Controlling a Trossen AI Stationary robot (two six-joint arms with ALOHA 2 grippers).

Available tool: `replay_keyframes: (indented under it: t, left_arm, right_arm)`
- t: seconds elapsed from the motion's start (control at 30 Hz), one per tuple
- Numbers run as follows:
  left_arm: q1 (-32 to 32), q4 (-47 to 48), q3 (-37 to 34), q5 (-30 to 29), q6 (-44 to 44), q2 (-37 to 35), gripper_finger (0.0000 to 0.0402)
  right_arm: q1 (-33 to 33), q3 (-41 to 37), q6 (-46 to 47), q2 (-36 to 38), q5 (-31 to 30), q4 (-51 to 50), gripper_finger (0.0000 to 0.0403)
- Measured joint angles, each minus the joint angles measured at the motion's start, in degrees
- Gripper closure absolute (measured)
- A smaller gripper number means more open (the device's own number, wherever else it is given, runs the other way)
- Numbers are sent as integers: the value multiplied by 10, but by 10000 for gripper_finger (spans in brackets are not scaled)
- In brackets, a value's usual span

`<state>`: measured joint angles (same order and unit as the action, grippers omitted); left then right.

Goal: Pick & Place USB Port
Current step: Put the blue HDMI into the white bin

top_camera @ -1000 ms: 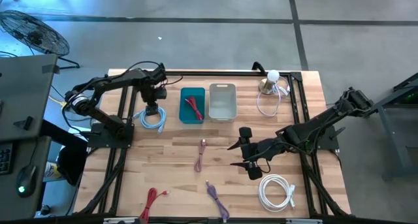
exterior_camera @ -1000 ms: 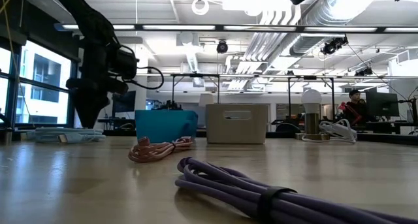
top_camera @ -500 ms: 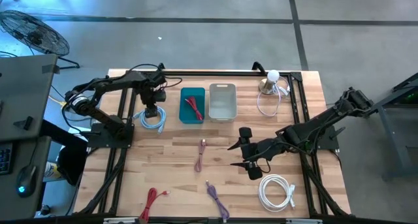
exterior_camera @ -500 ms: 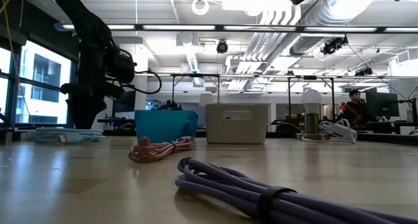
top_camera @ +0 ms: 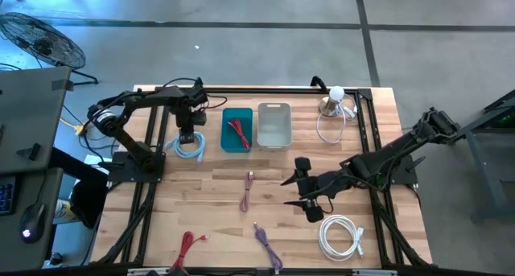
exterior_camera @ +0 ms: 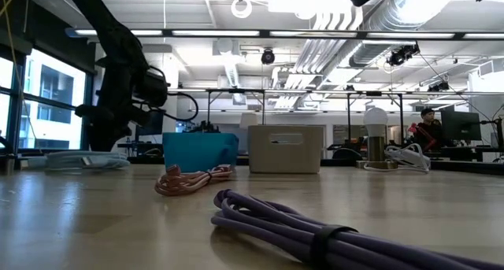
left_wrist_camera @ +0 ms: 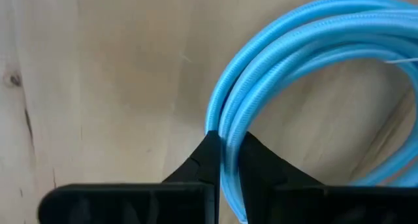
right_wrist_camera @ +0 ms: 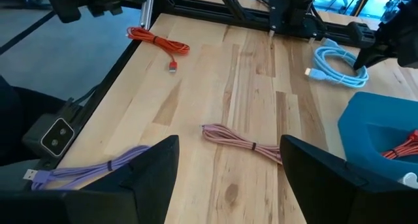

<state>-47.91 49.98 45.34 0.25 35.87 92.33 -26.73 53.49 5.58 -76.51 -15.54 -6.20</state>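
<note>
Coiled light-blue USB cable point(top_camera: 189, 150) lies near the wooden table's point(top_camera: 217, 203) far left edge, beside the teal bin point(top_camera: 237, 129). Left gripper point(left_wrist_camera: 225, 152) pinches the coil's strands. Light, floppy, slick; likely sags. Right gripper point(top_camera: 302, 191) gapes idle mid-table.

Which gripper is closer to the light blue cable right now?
Left. The left gripper is shut on the light blue cable beside the blue bin; the right gripper hangs open mid-table, well away.
</note>
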Motion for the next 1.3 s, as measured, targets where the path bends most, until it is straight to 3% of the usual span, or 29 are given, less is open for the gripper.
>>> replay_keyframes:
  t: [0.27,0.63,0.83,1.1,1.3]
  left_arm:
    - [45,4,4,-27,-1,-61,377]
    - [116,100,44,-24,-66,-236,377]
    - [170,96,63,-24,-142,-339,377]
    - [265,-28,64,-25,-208,-463,377]
    - [334,-139,64,-42,-217,-499,377]
  right_arm:
    - [-7,0,-17,0,-5,3,144]
    - [-7,0,-41,0,-5,10,144]
    - [-8,0,-44,0,29,18,144]
    - [-3,0,-75,0,-38,54,144]
    - [8,0,-98,0,-84,81,144]
